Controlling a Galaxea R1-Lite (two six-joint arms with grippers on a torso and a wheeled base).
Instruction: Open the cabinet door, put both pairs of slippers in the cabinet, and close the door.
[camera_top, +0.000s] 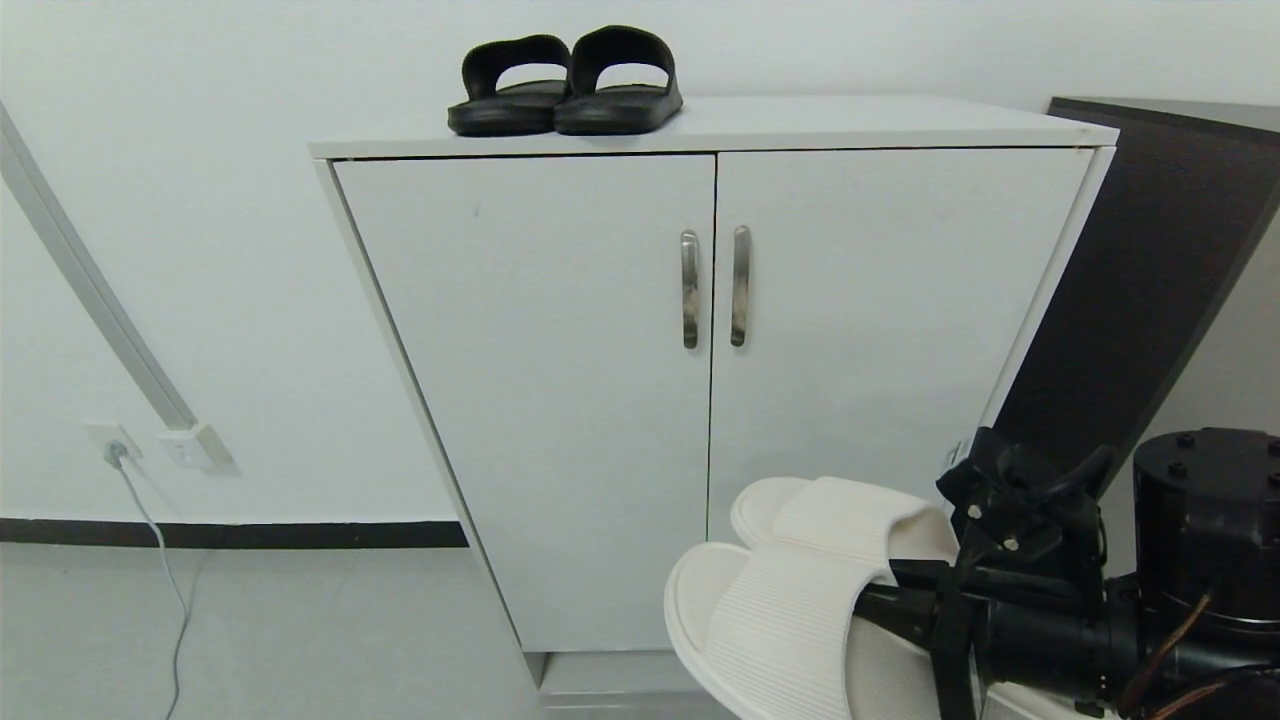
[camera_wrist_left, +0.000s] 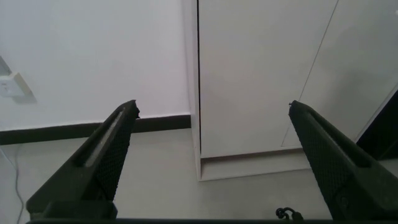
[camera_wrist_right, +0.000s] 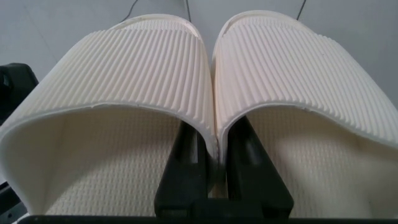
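The wall (camera_top: 200, 200) was plain white and evenly lit, with no hard shadows on it. A pale cable duct (camera_top: 90, 280) ran down it at a slant, from the upper left of the head view, and ended at a small junction box (camera_top: 205, 447). Just beside the box sat a white wall socket (camera_top: 110, 438) with a plug in it. A thin grey cable (camera_top: 165, 570) hung from the plug and trailed onto the floor (camera_top: 300, 630), which was smooth and light grey. A black skirting band (camera_top: 230, 533) ran along the foot of the wall. At the right stood a dark brown unit (camera_top: 1150, 300) with a flat top.
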